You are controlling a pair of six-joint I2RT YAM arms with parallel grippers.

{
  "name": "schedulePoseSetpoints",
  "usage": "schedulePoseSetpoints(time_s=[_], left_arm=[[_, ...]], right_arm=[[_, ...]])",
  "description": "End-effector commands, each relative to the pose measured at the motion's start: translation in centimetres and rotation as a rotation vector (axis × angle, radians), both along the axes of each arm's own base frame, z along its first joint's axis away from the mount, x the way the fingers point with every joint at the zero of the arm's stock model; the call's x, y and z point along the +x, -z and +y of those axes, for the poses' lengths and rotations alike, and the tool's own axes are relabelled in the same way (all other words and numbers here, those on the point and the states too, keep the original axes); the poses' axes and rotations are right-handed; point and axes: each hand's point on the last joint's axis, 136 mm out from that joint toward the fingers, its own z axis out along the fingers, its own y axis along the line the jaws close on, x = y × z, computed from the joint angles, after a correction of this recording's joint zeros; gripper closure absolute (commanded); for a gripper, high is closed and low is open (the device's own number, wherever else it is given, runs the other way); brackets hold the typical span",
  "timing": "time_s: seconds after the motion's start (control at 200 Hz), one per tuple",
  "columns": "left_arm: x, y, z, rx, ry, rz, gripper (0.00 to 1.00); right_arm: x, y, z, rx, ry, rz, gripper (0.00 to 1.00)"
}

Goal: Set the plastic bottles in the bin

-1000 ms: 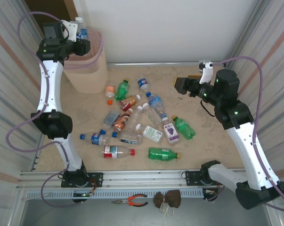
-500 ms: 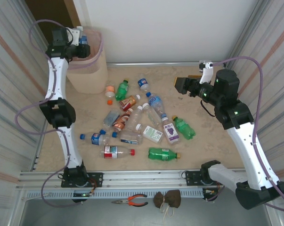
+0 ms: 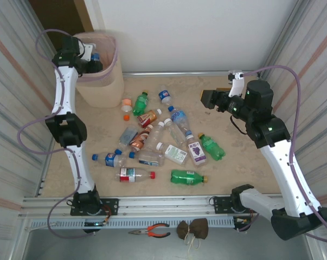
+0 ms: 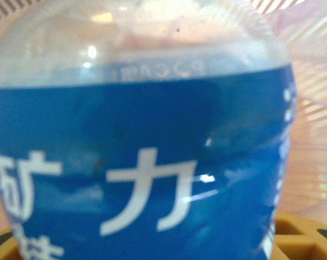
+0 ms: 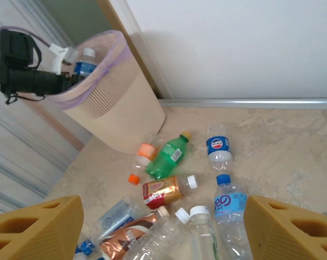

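Sandy stone makes up the bench [image 3: 244, 162], with a white wall [image 3: 206, 32] at the back.

From the top, the bin [image 3: 106, 86] stands in the far left corner. It has a pink bag [image 3: 113, 43] folded over its rim. The left tool [image 3: 94, 62] is up at the bin's open top. It is closed on a blue bottle [image 3: 95, 56] and holds it over the bin. Many more bottles [image 3: 187, 176] lie in a heap in the middle of the bench, well apart from both tools. Some are green and some are clear. The right tool [image 3: 208, 98] hangs in the air above the right side of the bench, near the back. Red pliers [image 3: 151, 232] and a brown pouch [image 3: 193, 228] lie on the near ledge.

From the left wrist, the blue bottle is very close. It has a clear top and a blue label with white letters. Yellow fingers [image 4: 301, 238] show at the two bottom corners, one on each side of the bottle. The pink bag is right behind it.

From the right wrist, two yellow fingers [image 5: 38, 225] stand far apart at the bottom corners. Nothing is between them, so this tool is open and has hold of nothing. Below it lie the bottles on the bench. Farther off, the left tool holds the blue bottle, white cap up, at the bin's rim.
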Motion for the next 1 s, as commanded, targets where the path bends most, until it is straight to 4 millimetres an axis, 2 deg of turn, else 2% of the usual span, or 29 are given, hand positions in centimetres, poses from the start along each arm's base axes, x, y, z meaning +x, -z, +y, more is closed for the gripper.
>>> schedulePoseSetpoints(time_s=[0.0,0.175,0.281,0.291,0.326,0.997], left_arm=[[-3.6,-3.0,1.1,0.075,-0.019,0.028,0.61],[-5.8,-2.9,1.3,0.095,-0.032,0.087,0.61],[-6.7,-1.8,1.3,0.090,-0.031,0.138,0.61],[-7.1,-2.7,1.2,0.091,-0.033,0.123,0.61],[-7.6,-3.1,1.2,0.090,-0.035,0.124,0.62],[-15.2,-2.5,-0.2,0.067,-0.054,0.276,0.63]], right_arm=[[0.1,0.8,0.3,-0.014,-0.020,0.012,0.24],[0.1,0.9,0.5,-0.009,-0.026,0.012,0.24],[0.1,0.9,0.5,-0.007,-0.029,0.009,0.24],[0.1,0.9,0.5,-0.007,-0.029,0.010,0.24],[0.2,0.9,0.6,-0.008,-0.030,0.011,0.24],[0.4,1.1,1.6,0.007,-0.083,0.029,0.24]])
